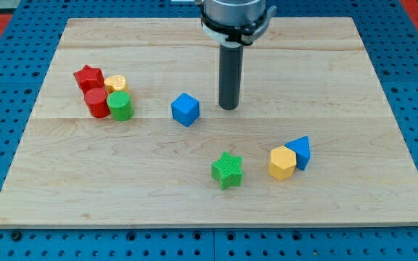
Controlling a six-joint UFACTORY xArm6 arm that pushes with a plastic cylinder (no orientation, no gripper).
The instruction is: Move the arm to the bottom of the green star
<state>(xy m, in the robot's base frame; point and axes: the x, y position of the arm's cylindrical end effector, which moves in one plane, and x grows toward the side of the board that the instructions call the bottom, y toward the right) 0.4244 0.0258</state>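
Note:
The green star [228, 170] lies on the wooden board [339, 87], below the middle of the view. My tip [228, 108] stands on the board straight above the star in the view, well apart from it. The blue cube [185, 109] is just to the left of my tip, with a small gap between them. My tip touches no block.
A yellow hexagon block [282, 162] and a blue triangle block [300, 151] sit together right of the star. At the view's left a red star [88, 77], a red cylinder [96, 102], a green cylinder [120, 106] and a small yellow block [115, 83] cluster.

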